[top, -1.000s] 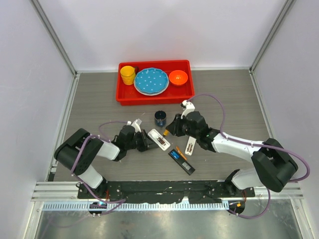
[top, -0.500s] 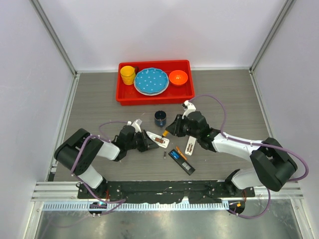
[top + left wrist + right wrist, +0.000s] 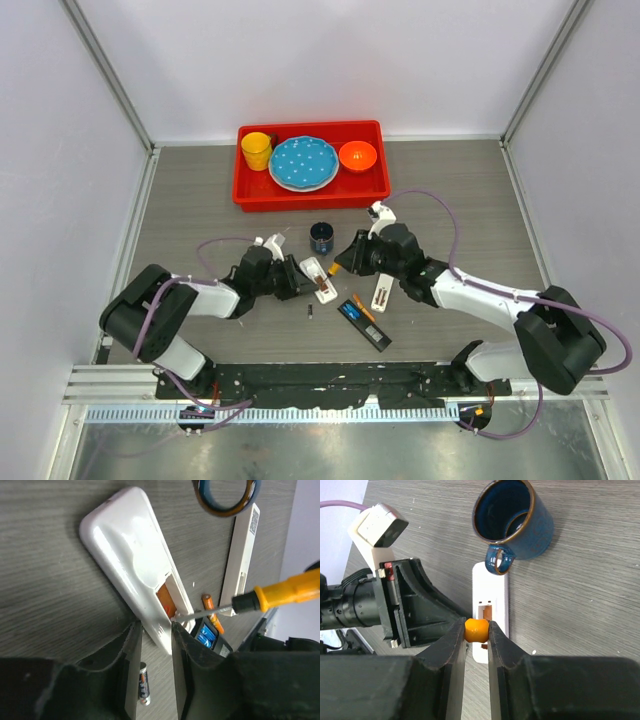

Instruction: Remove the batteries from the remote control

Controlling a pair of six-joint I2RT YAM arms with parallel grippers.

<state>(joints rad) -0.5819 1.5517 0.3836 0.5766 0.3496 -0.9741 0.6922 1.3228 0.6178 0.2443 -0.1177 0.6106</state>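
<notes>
I'm looking at a grey wood-grain desk [image 3: 190, 200] boxed in by plain pale panels: a back wall [image 3: 330, 60] beyond the desk's far edge, a left wall [image 3: 50, 200] and a right wall [image 3: 590, 180] flanking it. Aluminium posts [image 3: 108, 72] rise from the desk's far corners. A slotted metal rail [image 3: 330, 412] lines its near edge. The light is soft and even.

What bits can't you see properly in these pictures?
- Right wrist view: the metal shaft of the orange-handled screwdriver, hidden behind its own handle, gripped in the right hand.
- Left wrist view: the dark blue ceramic mug, cut off by the top edge.
- Top view: the battery slot of the white plastic remote, too small.
- Left wrist view: the label on the small loose cylindrical battery, blurred.
</notes>
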